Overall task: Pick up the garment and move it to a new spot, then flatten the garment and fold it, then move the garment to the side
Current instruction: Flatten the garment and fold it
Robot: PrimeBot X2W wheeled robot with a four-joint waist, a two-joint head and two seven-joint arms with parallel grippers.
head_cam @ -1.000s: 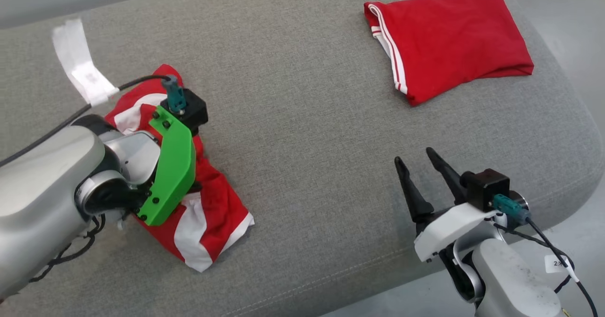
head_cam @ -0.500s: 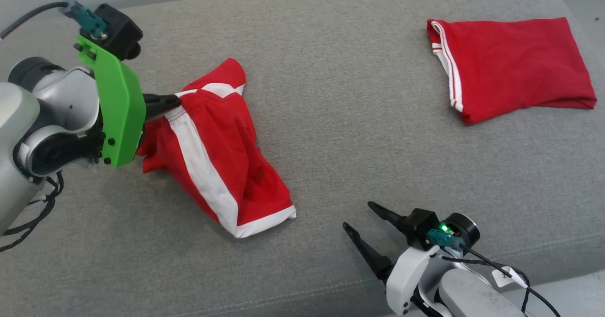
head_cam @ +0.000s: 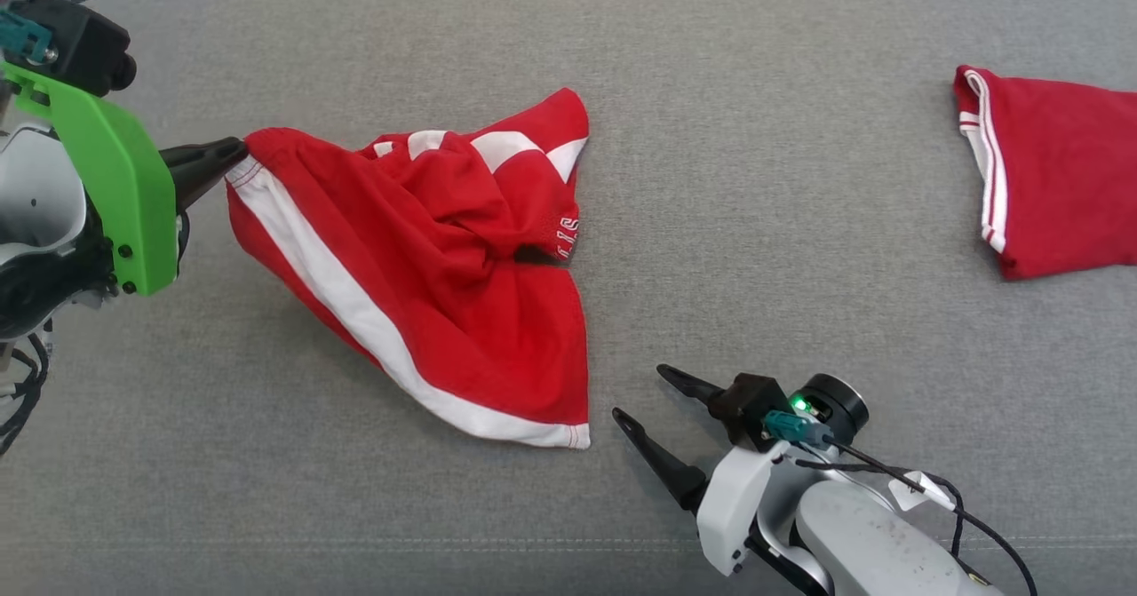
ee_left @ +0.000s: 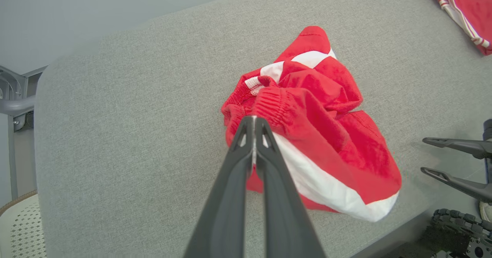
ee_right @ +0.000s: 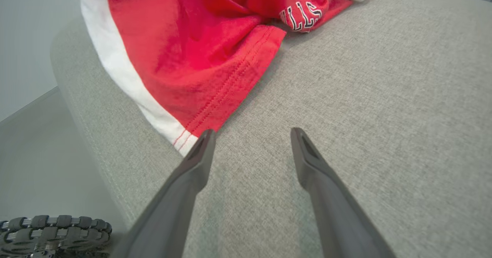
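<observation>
With the left gripper (head_cam: 233, 150) closed on the waistband of the red garment (head_cam: 444, 267), which drapes onto the left of the grey cushion (head_cam: 755, 178), the pinch looks shallow, so dragging may tug it free, while the right gripper (head_cam: 640, 392) stands open-jawed near its hem.

The red fabric garment with white stripes (ee_right: 184, 50) bears black, white-edged letters (ee_right: 303, 17) reading "LLS". The rest hides in its fold.
</observation>
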